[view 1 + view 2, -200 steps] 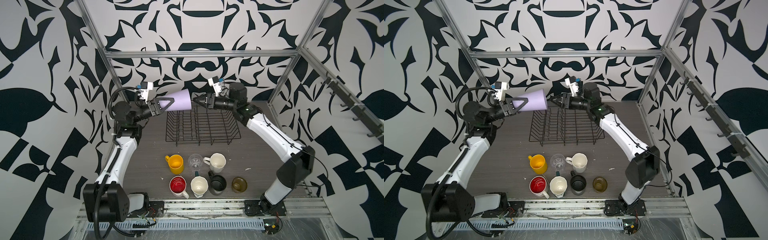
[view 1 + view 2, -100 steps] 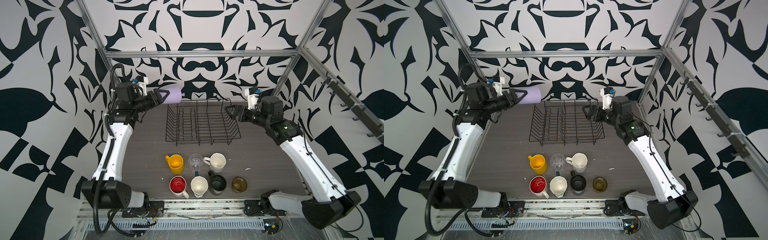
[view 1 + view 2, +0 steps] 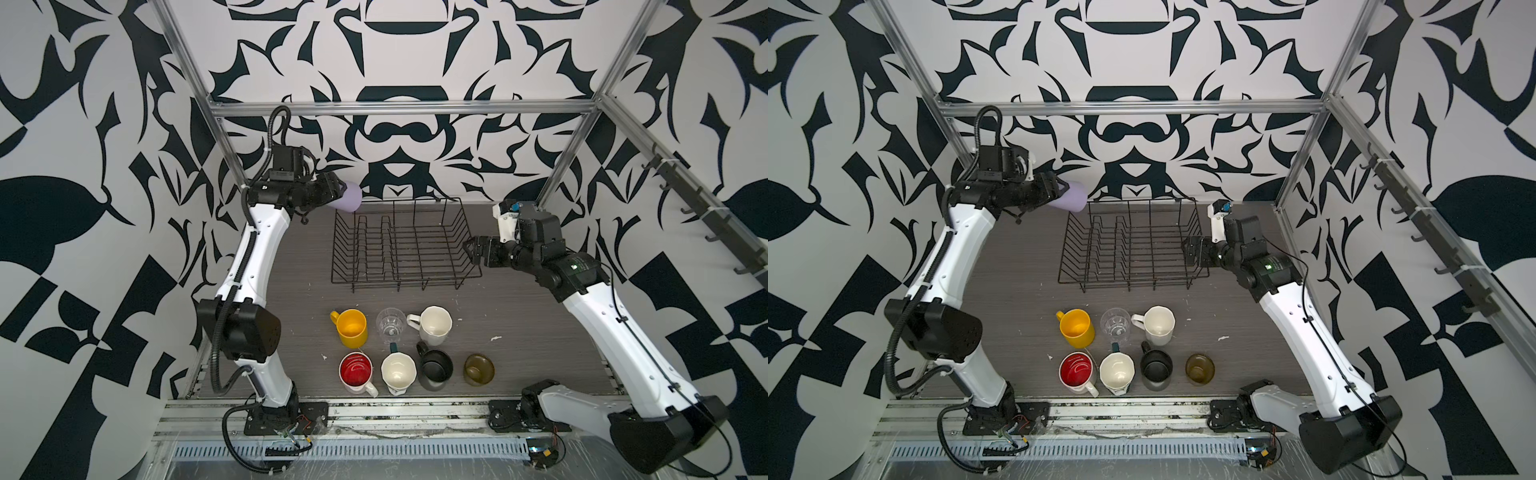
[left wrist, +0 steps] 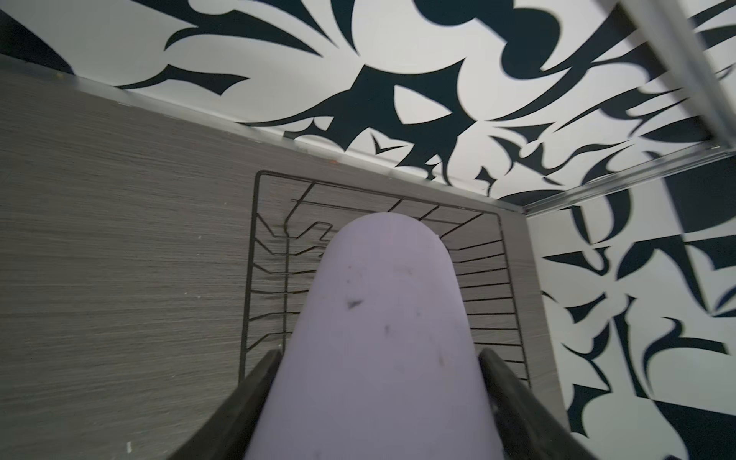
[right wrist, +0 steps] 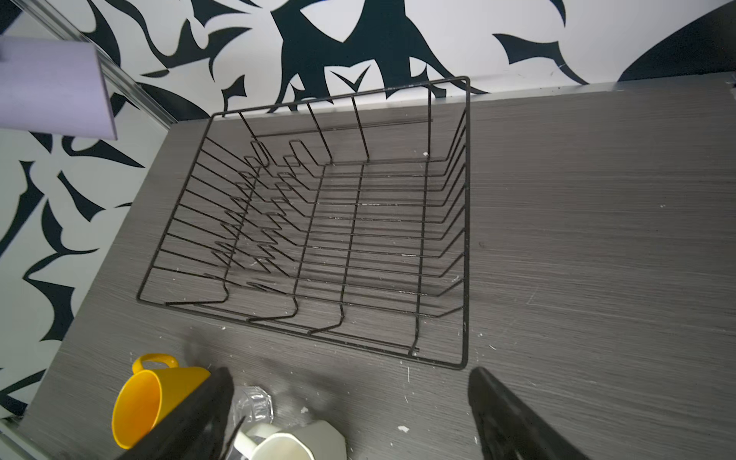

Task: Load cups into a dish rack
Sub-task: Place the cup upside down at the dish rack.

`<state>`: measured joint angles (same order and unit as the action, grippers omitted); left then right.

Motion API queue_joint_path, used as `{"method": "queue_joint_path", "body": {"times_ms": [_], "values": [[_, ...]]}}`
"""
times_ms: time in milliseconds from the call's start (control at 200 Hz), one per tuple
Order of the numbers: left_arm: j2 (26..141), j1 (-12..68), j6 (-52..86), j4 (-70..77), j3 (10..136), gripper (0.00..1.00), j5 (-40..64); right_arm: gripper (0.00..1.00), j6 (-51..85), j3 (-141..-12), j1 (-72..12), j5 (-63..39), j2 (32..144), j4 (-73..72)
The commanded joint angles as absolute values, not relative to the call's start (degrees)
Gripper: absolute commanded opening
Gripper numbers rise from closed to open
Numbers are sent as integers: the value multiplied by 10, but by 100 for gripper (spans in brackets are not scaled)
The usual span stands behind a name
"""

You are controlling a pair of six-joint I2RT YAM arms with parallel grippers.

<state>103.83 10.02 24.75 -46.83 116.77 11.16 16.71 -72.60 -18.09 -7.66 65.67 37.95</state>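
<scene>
Lilac tapered tumbler, wire rack

No text, label, brand, number or sign can be read in any view.

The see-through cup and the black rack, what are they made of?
The clear cup looks like glass: see-through, with bright glints on its thick bottom. The dish rack looks like metal wire with a dull black coating: thin, stiff, bent rods. Whether the coating is paint or plastic, I cannot tell.
</scene>
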Motion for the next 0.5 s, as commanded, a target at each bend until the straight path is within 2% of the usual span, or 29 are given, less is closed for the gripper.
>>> {"method": "queue_joint_path", "body": {"times_ms": [0, 495], "values": [[1084, 114, 215, -555, 1226, 0, 42, 93, 150, -720, -178, -64, 638, 384], [1262, 148, 210, -591, 1396, 0, -40, 92, 142, -696, -178, -68, 636, 387]]}}
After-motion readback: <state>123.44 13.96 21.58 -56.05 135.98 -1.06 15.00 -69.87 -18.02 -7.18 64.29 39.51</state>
